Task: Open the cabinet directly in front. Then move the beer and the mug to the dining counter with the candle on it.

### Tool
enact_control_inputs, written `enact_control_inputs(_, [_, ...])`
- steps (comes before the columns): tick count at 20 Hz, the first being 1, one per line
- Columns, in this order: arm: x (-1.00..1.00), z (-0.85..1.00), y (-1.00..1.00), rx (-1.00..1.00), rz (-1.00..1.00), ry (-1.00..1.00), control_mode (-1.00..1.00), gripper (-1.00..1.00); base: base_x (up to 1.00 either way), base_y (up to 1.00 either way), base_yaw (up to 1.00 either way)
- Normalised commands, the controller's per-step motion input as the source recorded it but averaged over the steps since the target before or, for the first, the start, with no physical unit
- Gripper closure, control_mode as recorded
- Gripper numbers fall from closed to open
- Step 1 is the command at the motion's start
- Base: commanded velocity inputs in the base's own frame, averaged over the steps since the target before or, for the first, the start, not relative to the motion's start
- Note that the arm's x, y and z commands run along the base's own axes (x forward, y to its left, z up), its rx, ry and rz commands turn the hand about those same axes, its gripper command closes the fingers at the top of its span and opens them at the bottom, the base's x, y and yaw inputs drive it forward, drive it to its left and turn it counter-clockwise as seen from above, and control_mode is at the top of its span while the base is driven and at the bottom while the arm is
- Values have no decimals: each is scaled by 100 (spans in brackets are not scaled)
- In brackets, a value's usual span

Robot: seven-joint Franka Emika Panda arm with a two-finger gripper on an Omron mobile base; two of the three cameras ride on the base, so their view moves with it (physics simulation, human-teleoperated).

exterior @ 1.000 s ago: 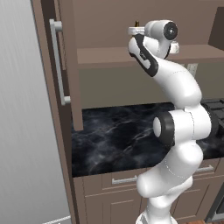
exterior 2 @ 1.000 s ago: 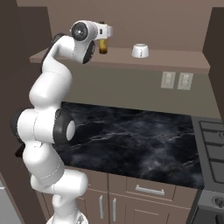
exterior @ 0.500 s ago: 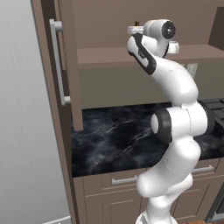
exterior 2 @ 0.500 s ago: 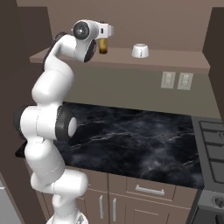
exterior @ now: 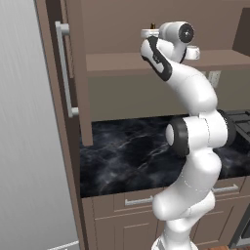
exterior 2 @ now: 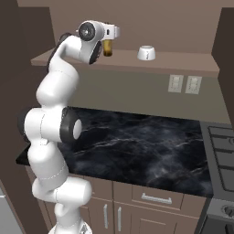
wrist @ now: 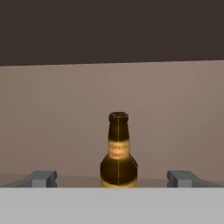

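Up at shelf height, the white jointed arm (exterior: 195, 146) stands nearly upright from its base, bends at the dark elbow and levels its wrist toward the brown wooden wall cabinet (exterior: 73, 73), whose recessed-panel door with a long silver bar handle (exterior: 62, 68) hangs swung open at the left. Below it runs a black marble worktop with white veins (exterior 2: 141, 146) over brown drawer fronts with short silver pulls. On the flat brown shelf (exterior 2: 183, 58), the two-finger pincer (wrist: 113, 178) is spread wide, its small dark tips still short of the slim amber glass beer bottle (wrist: 118, 153) with a yellowish label, gripping nothing and apart from the glass. The bottle stands upright, ahead of the tips, in line with the gap between them. Well to its right sits the squat white mug (exterior 2: 146, 53).
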Motion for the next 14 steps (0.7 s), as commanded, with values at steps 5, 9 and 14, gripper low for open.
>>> enact_control_inputs(5, [15, -4, 0, 0, 0, 0, -100, -100, 0, 0, 0])
enact_control_inputs(9, [17, -1, 0, 0, 0, 0, -100, -100, 0, 0, 0])
enact_control_inputs(14, [17, 0, -1, 0, 0, 0, -100, -100, 0, 0, 0])
